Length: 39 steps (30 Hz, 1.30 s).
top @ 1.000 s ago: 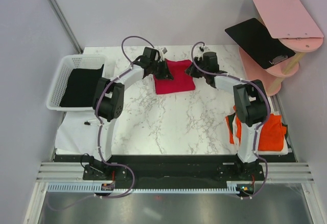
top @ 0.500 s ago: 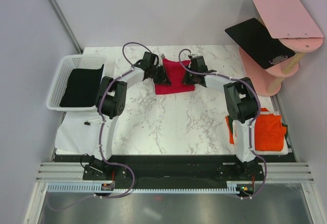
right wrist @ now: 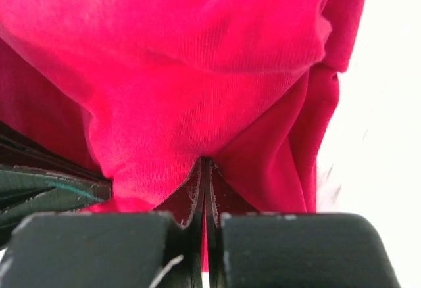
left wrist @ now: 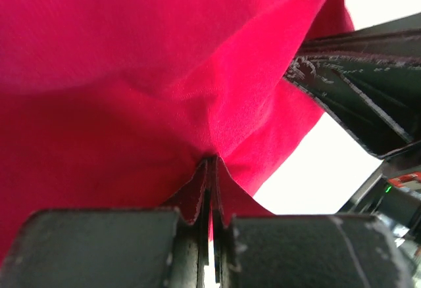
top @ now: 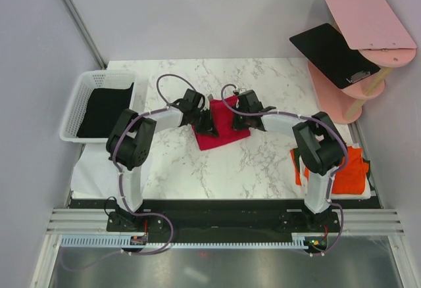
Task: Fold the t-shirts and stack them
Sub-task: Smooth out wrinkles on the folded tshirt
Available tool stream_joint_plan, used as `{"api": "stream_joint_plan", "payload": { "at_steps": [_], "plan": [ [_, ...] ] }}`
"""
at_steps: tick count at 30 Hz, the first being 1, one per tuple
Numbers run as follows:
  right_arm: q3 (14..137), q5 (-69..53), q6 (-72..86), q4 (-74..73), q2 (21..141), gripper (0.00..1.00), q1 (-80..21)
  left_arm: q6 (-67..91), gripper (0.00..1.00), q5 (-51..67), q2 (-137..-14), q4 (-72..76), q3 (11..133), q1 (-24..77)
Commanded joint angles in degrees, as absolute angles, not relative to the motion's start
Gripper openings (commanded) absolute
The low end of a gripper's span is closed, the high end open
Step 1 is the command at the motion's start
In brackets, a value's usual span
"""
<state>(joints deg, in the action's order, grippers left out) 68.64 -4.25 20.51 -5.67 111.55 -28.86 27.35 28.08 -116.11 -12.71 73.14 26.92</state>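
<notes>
**Both the left gripper [top: 202, 120] and the right gripper [top: 241, 118] pinch the crimson red soft cloth t-shirt [top: 221, 135]**

Top external view: the crimson shirt lies as a rumpled, roughly square fold at the middle of the white, grey-veined marble table [top: 217, 166]. One gripper is at its upper left edge and the other at its upper right edge. A black cloth t-shirt [top: 105, 109] lies flat in the white plastic mesh basket [top: 84, 81] at the left. A bright orange-red cloth t-shirt [top: 347, 171] sits folded at the lower right, partly behind the right arm. A flat black board [top: 332, 52] rests on the pink rounded shelf [top: 366, 17] in the upper right.

Left wrist view: here the grip itself shows. The left gripper's [left wrist: 212, 217] dark matte fingers [left wrist: 99, 248] press together at the bottom, with a thin ridge of fine-knit crimson cloth [left wrist: 131, 71] squeezed between them.

Right wrist view: the right gripper [right wrist: 205, 221] is likewise clenched on a pleat of the crimson cloth [right wrist: 197, 71]. The cloth puckers upward in soft folds, with bright white table at the right edge.
</notes>
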Motion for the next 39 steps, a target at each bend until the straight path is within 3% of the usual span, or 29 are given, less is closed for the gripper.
{"api": "stream_joint_plan", "payload": {
  "at_steps": [1, 9, 20, 39],
  "plan": [
    [57.5, -5.9, 22.5, -13.7, 105.7, 0.00, -32.5, 29.2, 0.02, 23.6, -108.2, -13.8, 63.3, 30.8],
    [49.8, -5.6, 25.7, -13.4, 97.7, 0.00, -39.7, 31.1, 0.02, 22.0, -99.3, -12.7, 52.8, 31.9],
    [57.2, -1.9, 23.3, -10.7, 91.0, 0.00, -39.7, 27.8, 0.02, 16.4, -86.3, -12.3, 55.5, 32.1],
    [62.4, -4.9, 21.1, 3.9, 105.0, 0.00, -28.3, 27.6, 0.02, 20.6, -109.1, -3.8, 67.1, 23.0]
  ]
}}
